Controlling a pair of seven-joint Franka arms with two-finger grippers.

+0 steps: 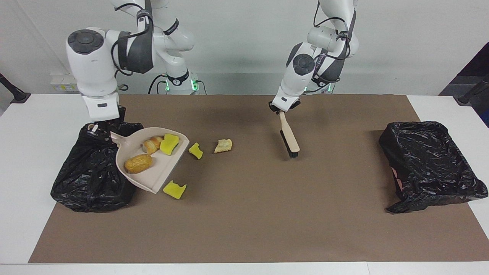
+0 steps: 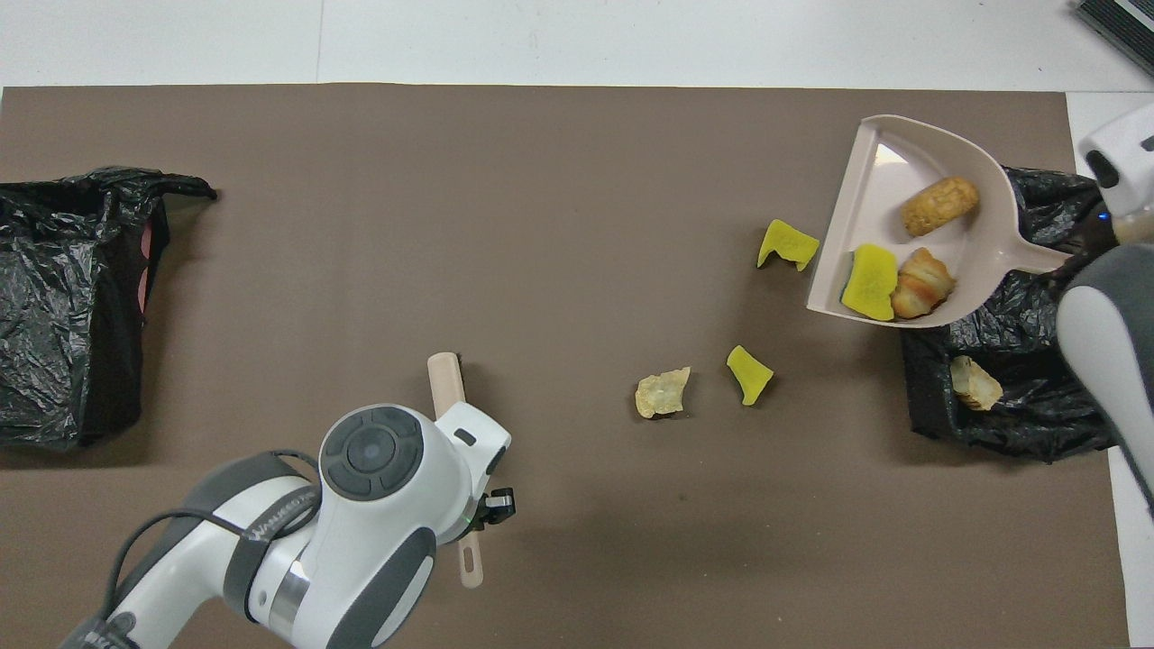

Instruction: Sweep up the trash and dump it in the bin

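Observation:
My right gripper is shut on the handle of the beige dustpan, whose handle end lies over the black-lined bin at the right arm's end. The pan holds two tan bread lumps and a yellow sponge chunk. Loose trash lies on the mat by the pan's open lip: a yellow chunk, a tan lump, and a second yellow chunk farther from the robots. My left gripper is shut on the beige hand brush, bristles down, beside the tan lump toward the left arm's end.
One tan lump lies inside the bin at the right arm's end. A second black-lined bin stands at the left arm's end of the brown mat. White table surrounds the mat.

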